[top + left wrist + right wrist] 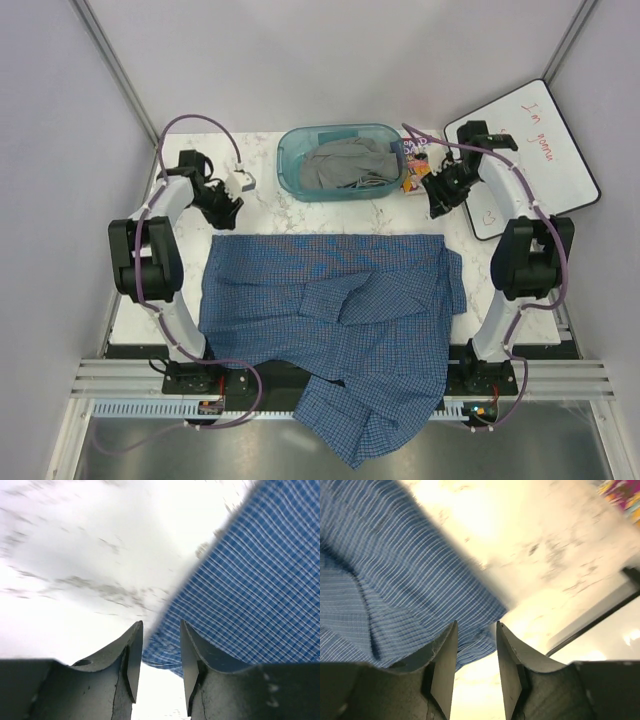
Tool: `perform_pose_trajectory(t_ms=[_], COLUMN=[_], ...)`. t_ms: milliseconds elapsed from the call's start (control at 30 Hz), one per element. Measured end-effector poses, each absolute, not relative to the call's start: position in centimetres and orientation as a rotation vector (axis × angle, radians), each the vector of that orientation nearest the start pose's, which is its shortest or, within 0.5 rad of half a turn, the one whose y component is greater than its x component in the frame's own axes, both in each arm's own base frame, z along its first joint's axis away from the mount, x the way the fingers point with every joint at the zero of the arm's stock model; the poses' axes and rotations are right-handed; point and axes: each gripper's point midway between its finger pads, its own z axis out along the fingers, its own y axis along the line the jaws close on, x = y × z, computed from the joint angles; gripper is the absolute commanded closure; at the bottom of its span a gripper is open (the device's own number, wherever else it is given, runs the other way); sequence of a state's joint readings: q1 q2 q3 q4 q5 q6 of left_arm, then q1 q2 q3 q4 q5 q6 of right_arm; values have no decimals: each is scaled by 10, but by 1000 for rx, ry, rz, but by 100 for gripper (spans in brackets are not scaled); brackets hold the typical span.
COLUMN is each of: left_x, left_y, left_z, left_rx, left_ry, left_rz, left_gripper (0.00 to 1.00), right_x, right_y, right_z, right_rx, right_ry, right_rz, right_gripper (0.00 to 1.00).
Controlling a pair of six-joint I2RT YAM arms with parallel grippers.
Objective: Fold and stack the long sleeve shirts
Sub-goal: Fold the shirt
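Left gripper (pixel 161 625) sits by the shirt's far left corner, jaws parted a little, nothing between them, checked cloth and white table showing beyond the tips. Right gripper (pixel 476 625) is the same at the far right corner: released, empty, cloth edge just past its fingers. The blue checked shirt (pixel 330 310) lies spread across the white marbled table (pixel 330 218), a sleeve folded over its middle, its lower part spilling off the near edge between the arm bases. Behind it a teal tub (pixel 288 165) holds grey cloth (pixel 345 165), and a whiteboard (pixel 535 150) lies far right.
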State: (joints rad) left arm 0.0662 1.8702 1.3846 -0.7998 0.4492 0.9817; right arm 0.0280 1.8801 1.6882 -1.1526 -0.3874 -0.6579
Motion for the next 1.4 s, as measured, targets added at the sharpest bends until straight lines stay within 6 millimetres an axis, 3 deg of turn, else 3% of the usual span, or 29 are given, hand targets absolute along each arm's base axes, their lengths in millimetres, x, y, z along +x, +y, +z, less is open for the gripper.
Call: perform_pose_trajectory(t_ms=[67, 133, 267, 600, 733, 833, 867, 900, 1033, 1133, 1267, 1400], left_x=[407, 418, 421, 414, 415, 419, 420, 420, 416, 414, 409, 405], left_y=[-19, -19, -19, -19, -18, -14, -13, -12, -7, -3, 2, 8], left_z=[74, 83, 74, 43, 42, 40, 37, 35, 23, 20, 22, 27], left_rx=[1240, 1226, 1212, 1170, 1166, 1165, 1164, 1163, 1155, 1149, 1129, 1107], left_ry=[2306, 2285, 2311, 2417, 2425, 2436, 2442, 2450, 2495, 2509, 2531, 2549], left_rz=[-302, -285, -305, -375, -372, -349, -344, -342, -343, -345, -367, -390], left_gripper=[57, 57, 56, 49, 47, 48, 51, 59, 73, 65, 51, 48], right_x=[394, 404, 407, 365, 359, 359, 359, 358, 359, 364, 380, 399], right_y=[47, 45, 41, 37, 39, 40, 40, 41, 42, 40, 37, 38], right_z=[131, 118, 83, 20, 18, 17, 16, 16, 17, 20, 40, 64], right_rx=[-976, -981, -1014, -1086, -1118, -1145, -1153, -1159, -1151, -1125, -1047, -965], right_ry=[2568, 2581, 2640, 2759, 2738, 2712, 2707, 2700, 2698, 2684, 2629, 2539], right_rz=[378, 355, 332, 350, 314, 276, 266, 259, 248, 226, 178, 127], right_gripper=[58, 58, 58, 46, 48, 79, 100, 100, 100, 100, 100, 100])
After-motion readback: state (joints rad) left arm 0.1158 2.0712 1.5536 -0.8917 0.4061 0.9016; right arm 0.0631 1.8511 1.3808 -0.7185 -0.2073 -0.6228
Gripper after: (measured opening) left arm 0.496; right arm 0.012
